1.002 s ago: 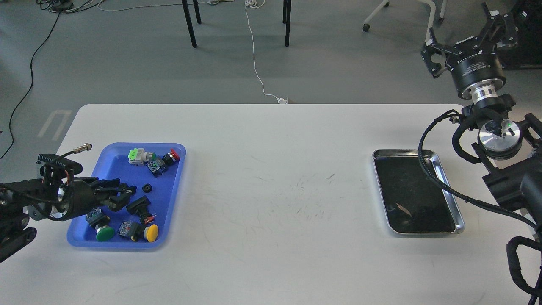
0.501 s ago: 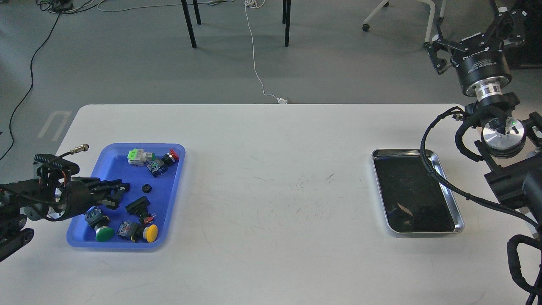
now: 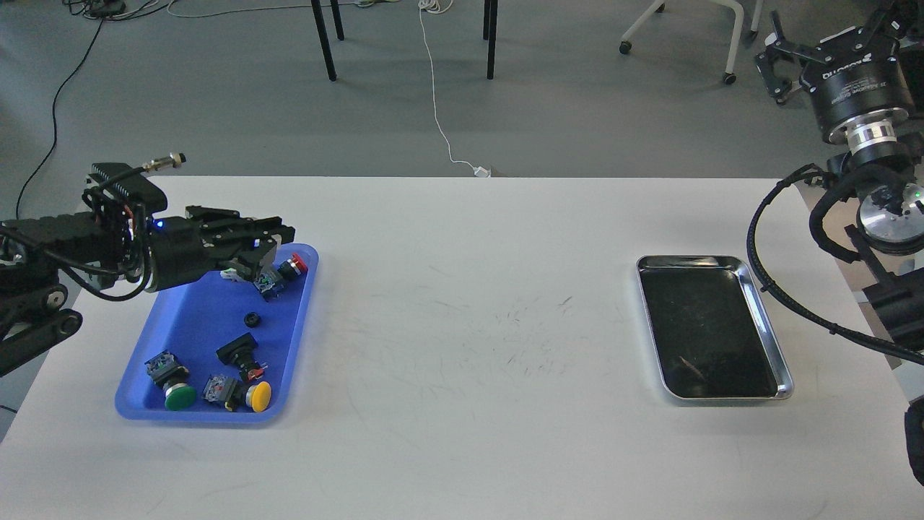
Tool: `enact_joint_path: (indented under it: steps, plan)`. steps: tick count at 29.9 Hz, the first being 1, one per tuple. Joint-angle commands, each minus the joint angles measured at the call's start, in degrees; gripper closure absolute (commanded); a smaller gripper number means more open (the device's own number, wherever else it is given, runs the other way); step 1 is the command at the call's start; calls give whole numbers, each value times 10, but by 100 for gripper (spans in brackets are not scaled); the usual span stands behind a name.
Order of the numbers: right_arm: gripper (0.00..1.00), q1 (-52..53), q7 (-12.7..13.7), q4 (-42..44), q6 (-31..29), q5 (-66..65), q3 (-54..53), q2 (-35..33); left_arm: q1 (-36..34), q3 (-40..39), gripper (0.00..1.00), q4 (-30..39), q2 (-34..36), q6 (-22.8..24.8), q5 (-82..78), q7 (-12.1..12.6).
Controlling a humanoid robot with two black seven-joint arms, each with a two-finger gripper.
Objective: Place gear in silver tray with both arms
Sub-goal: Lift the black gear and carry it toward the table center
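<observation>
The gear [image 3: 252,318], a small black ring, lies in the blue plastic tray [image 3: 191,325] at the left. My left gripper [image 3: 278,245] hovers over the far end of that tray, beyond the gear, pointing right; its fingers stand apart and hold nothing. The silver tray [image 3: 722,396] sits on the right side of the table, its dark bottom bare. My right gripper [image 3: 830,32] is raised high beyond the table's far right corner, its fingers spread wide and empty.
Several push-button switches lie in the blue tray: a red one [image 3: 292,266], a green one [image 3: 179,396], a yellow one [image 3: 258,395] and a black one [image 3: 238,352]. My right arm's cable [image 3: 765,289] hangs over the silver tray's right edge. Chair legs stand beyond the table.
My left gripper has risen and moved away and to the right, from the blue tray's left middle to its far end. My right gripper has risen a little.
</observation>
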State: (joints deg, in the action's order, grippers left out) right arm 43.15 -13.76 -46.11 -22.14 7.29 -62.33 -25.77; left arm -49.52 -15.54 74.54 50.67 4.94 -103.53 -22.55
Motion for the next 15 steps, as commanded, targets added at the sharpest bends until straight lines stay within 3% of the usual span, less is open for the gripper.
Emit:
enact_joint_path:
  steps: [1, 6, 8, 15]
  plan:
    - [1, 3, 2, -10, 0, 0, 3, -12, -53, 5, 88, 18, -67, 39, -7, 12]
    - [1, 40, 7, -11, 1, -2, 25, -24, -82, 17, 88, 10, -202, 96, -50, 23]
    - [1, 68, 7, -6, 1, -2, 54, -31, -82, 26, 88, -4, -248, 107, -69, 39]
    - [1, 108, 7, -4, 5, -2, 81, -36, -74, 80, 88, -82, -412, 108, -90, 92]
